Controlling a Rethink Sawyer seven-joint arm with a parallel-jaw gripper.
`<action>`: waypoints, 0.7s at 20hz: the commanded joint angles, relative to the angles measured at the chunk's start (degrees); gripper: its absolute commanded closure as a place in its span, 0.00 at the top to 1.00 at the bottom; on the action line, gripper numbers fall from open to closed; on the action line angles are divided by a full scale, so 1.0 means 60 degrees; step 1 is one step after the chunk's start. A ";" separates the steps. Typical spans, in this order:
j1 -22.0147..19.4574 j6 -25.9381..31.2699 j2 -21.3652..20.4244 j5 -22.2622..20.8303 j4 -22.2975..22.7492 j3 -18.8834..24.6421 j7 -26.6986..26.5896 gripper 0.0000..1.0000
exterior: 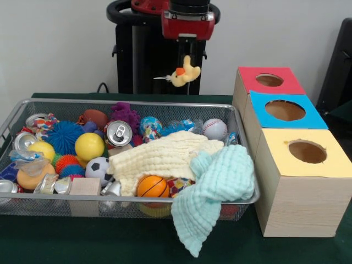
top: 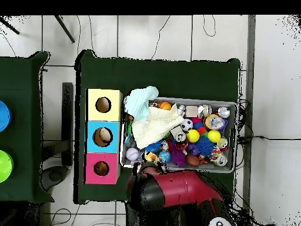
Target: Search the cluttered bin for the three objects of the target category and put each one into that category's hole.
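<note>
My gripper (exterior: 187, 61) hangs from the red arm head at the top of the front view. It is shut on the yellow duck (exterior: 186, 72), which has an orange beak. The duck dangles in the air above the far rim of the silver wire-mesh bin (exterior: 132, 102), left of the boxes. The red-topped box with its round hole (exterior: 269, 80) stands farthest back on the right, and it also shows in the overhead view (top: 101, 168). In the overhead view the red arm (top: 176, 191) reaches in from the bottom and hides the gripper. The teddy bear and the striped toy are out of sight.
The bin (top: 236, 135) holds balls, cans, a cream cloth (exterior: 165, 157) and an orange basketball (exterior: 152, 186). A pale teal cloth (exterior: 217, 187) hangs over its front right rim. The blue-topped box (exterior: 284, 110) and the yellow-topped box (exterior: 307, 151) stand in front of the red one.
</note>
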 commanded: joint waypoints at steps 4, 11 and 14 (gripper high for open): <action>0.1389 -0.0947 -0.0104 0.1447 0.0789 -0.1014 0.2914 0.00; 0.2627 -0.0526 -0.0401 0.2298 0.0622 -0.1682 0.2952 0.00; 0.3190 -0.0259 -0.0462 0.2642 0.0474 -0.1952 0.3034 0.00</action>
